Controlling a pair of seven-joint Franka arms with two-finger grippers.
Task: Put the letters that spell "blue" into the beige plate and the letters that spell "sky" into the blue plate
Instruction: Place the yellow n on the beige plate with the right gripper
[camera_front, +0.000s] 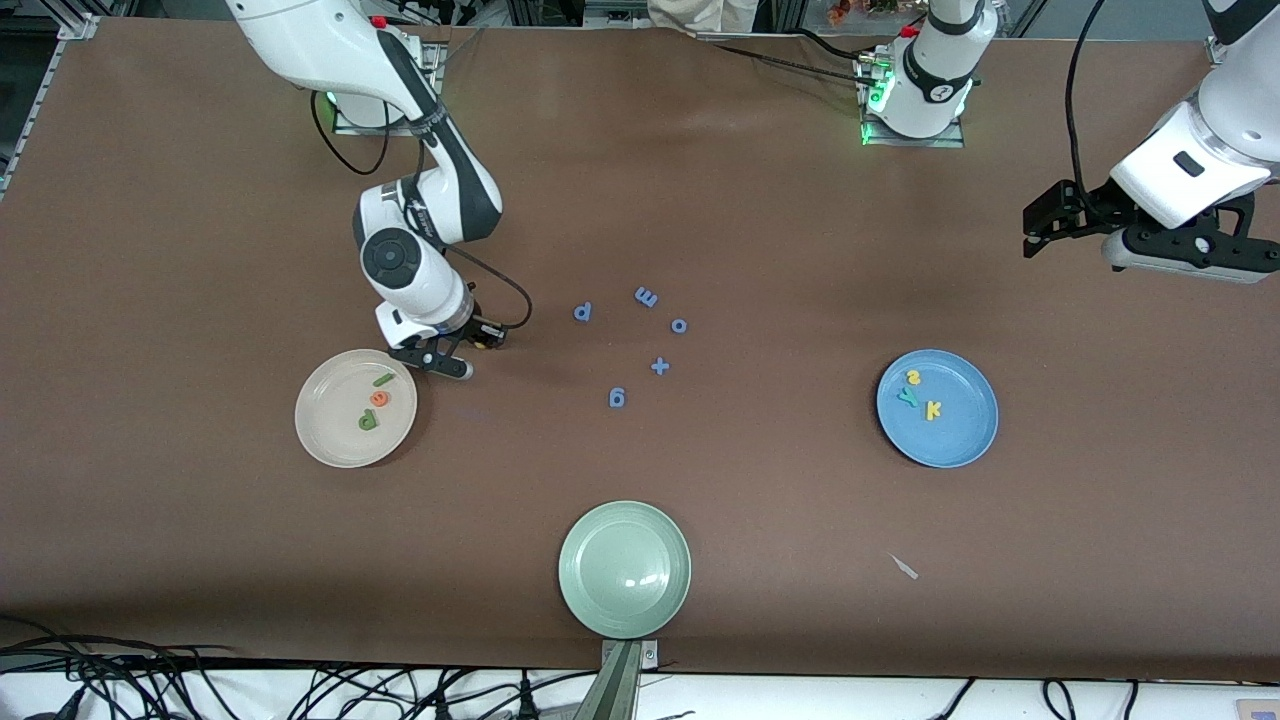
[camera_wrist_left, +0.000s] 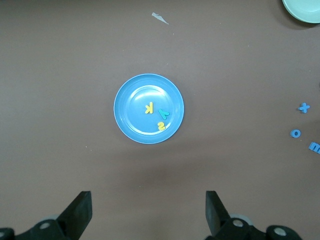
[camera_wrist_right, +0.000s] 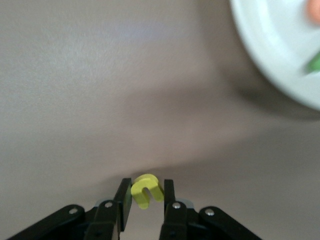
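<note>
My right gripper (camera_front: 486, 338) is shut on the yellow u (camera_wrist_right: 146, 189), low over the table beside the beige plate (camera_front: 330, 440). In the right wrist view the u sits tilted between the fingers of the right gripper (camera_wrist_right: 146, 192), with the beige plate's rim (camera_wrist_right: 270, 60) close by. The green l (camera_front: 383, 379), orange e (camera_front: 379, 398) and dark green b (camera_front: 368, 420) lie in that plate. The blue plate (camera_front: 960, 440) holds the yellow s (camera_front: 913, 377), teal y (camera_front: 908, 397) and yellow k (camera_front: 933, 409). My left gripper (camera_front: 1040, 225) waits open, high over the left arm's end of the table.
Several all-blue letters lie mid-table: p (camera_front: 583, 312), m (camera_front: 646, 296), o (camera_front: 679, 325), a plus (camera_front: 659, 366) and g (camera_front: 617, 397). A pale green plate (camera_front: 625, 568) sits near the front edge. A small pale scrap (camera_front: 905, 567) lies nearer the front camera than the blue plate.
</note>
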